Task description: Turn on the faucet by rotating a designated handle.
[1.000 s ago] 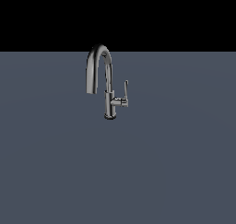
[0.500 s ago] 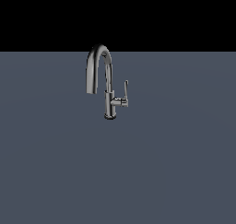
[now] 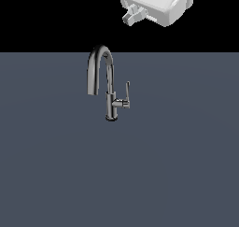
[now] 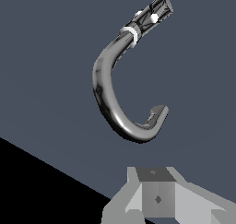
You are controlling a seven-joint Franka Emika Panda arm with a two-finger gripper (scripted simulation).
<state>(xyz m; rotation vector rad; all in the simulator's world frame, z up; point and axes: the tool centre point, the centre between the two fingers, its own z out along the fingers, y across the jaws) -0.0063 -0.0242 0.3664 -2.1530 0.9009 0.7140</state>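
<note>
Gripper [image 3: 132, 15] sits at the top of the exterior view, right of centre, only partly in frame; pale body w/ a stubby finger poking toward the view's left. Can't tell how far the jaws are apart; wrist view shows the fingers reaching in at the frame edge, tips visible, and nothing looks to be held. From there the faucet [image 3: 108, 83] lies below and toward the exterior view's left, well apart from the gripper, standing upright on the flat grey-blue surface [image 3: 186, 174]. The arched spout curls over to the view's left; the handle [image 3: 127, 93] is on the opposite side, the view's right, i.e. the side nearer the gripper. Handle's long axis runs roughly vertical, slim stick rising from a short horizontal stub off the base. In the wrist view the faucet [image 4: 110, 91] appears as a big C-curve seen from above; handle not clearly separable there. Judgement: approach needs a descent plus a small shift to the view's left to reach the lever, not the spout. No brands, labels or writing readable anywhere.
</note>
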